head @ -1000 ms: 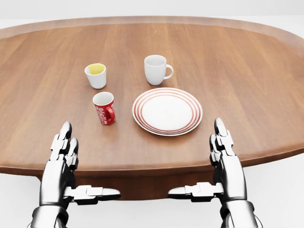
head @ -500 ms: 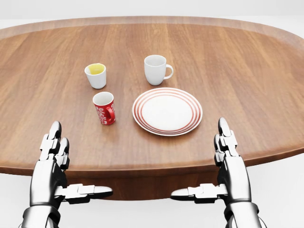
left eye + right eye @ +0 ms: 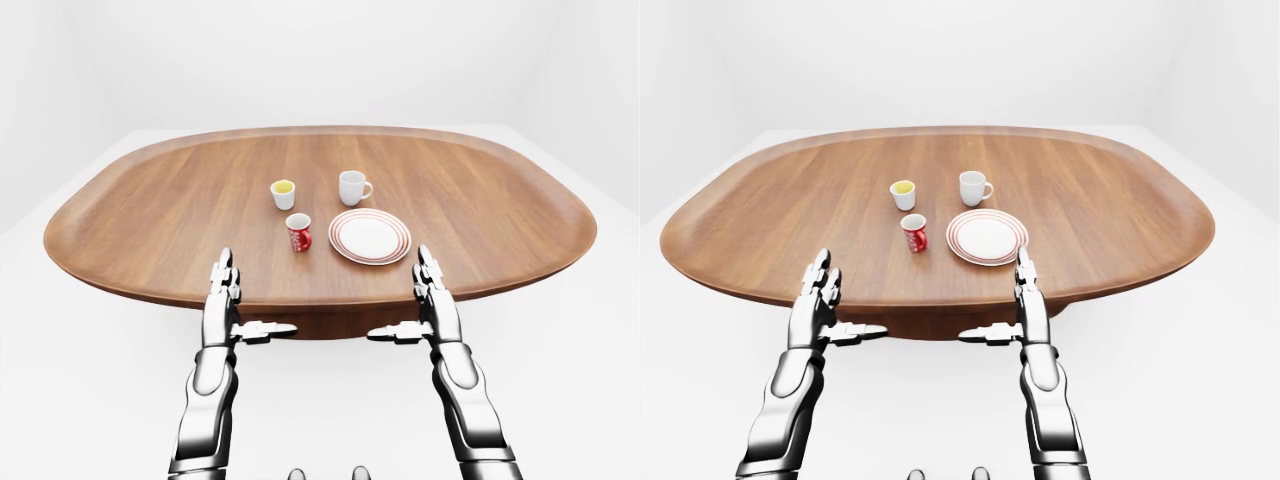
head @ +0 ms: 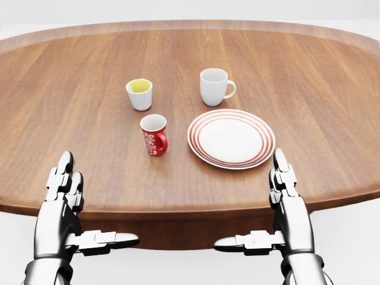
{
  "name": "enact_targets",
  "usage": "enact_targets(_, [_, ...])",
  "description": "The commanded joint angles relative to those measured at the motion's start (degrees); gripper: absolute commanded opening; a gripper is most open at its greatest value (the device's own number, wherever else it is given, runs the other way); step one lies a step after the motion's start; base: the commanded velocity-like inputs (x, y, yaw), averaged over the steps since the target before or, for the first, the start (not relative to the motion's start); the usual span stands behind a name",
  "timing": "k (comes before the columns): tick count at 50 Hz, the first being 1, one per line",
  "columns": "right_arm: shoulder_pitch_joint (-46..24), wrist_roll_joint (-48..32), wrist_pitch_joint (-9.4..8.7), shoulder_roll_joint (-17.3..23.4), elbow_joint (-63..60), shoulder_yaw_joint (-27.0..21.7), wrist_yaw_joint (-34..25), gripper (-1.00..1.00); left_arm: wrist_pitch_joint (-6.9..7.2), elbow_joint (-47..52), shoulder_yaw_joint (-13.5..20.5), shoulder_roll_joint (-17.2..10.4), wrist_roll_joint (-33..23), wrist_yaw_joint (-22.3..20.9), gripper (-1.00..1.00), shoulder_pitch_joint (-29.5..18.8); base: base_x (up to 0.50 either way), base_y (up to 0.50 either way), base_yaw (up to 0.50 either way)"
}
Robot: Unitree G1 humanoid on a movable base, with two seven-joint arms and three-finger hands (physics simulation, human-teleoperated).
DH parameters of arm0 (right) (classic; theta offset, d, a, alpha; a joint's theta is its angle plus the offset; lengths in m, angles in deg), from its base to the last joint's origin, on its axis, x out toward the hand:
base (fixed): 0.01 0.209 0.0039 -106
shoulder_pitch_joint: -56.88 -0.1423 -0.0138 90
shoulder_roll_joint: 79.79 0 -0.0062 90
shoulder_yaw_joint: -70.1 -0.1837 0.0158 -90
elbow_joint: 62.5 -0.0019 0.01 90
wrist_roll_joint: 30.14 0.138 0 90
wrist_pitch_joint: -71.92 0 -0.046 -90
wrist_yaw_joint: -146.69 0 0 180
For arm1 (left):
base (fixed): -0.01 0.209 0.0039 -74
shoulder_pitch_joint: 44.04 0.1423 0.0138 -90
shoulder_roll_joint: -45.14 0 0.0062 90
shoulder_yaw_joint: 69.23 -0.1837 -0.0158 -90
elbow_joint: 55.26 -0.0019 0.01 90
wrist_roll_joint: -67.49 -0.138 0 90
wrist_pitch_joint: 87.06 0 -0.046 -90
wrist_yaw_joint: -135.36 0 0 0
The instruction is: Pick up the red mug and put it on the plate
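The red mug (image 4: pixel 154 135) stands upright on the wooden table (image 4: pixel 309 77), its handle turned toward the bottom right of the head view. Just to its right lies the white plate (image 4: pixel 231 138) with red rings, and nothing is on it. My left hand (image 4: pixel 86 205) hovers open at the table's near edge, below and left of the mug and well apart from it. My right hand (image 4: pixel 249 199) is open too, at the same edge just below the plate's right rim. Neither hand holds anything.
A white cup with a yellow inside (image 4: pixel 140 94) stands just above the red mug. A white mug (image 4: pixel 214 86) stands above the plate, handle to the right. The eye views show the oval table (image 3: pixel 150 210) alone on a white floor.
The whole picture has shifted: mugs and plate now sit further right in the head view, so the camera moved. Earlier my left hand drifted left and a little down.
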Motion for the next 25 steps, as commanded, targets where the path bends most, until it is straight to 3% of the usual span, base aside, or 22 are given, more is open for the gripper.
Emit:
enact_targets(1, [-0.01,-0.11,0.18,-0.01,0.29,-0.07,0.03,1.0,0.1,0.27,0.07,-0.01,-0.11,0.04,1.0,0.12,0.0,0.11,0.0])
enact_targets(13, [-0.32,0.13,0.32,0.05,1.17,-0.25,0.02,1.0,-0.24,-0.9,0.23,-0.1,-0.15,0.05,1.0,-0.35,0.0,0.0,0.0])
enact_targets(17, [-2.67,0.95,2.23,0.11,5.87,-0.67,0.27,1.0,-0.43,-1.22,-0.19,0.08,-0.54,0.35,1.0,-0.3,0.0,0.0,0.0])
enact_targets(20, [-3.65,1.79,2.28,0.16,6.87,-0.86,0.34,1.0,0.22,-0.83,-0.49,0.09,-0.46,0.11,1.0,-0.51,0.0,0.0,0.0])
enact_targets(21, [-4.12,2.04,2.22,0.29,7.16,-1.1,0.53,1.0,2.24,0.37,-0.83,-0.12,1.16,-2.17,1.0,-0.52,0.0,0.0,0.0])
enact_targets(22, [-5.06,1.88,2.19,0.53,8.26,-1.35,1.0,1.0,2.53,2.56,-0.48,-0.5,5.48,-6.05,1.0,-1.21,0.0,0.0,0.0])
enact_targets(25, [-6.47,2.48,1.34,1.08,8.75,-1.97,1.14,1.0,2.53,4.13,0.94,-1.87,2.28,-3.39,1.0,-4.13,0.0,0.0,0.0])
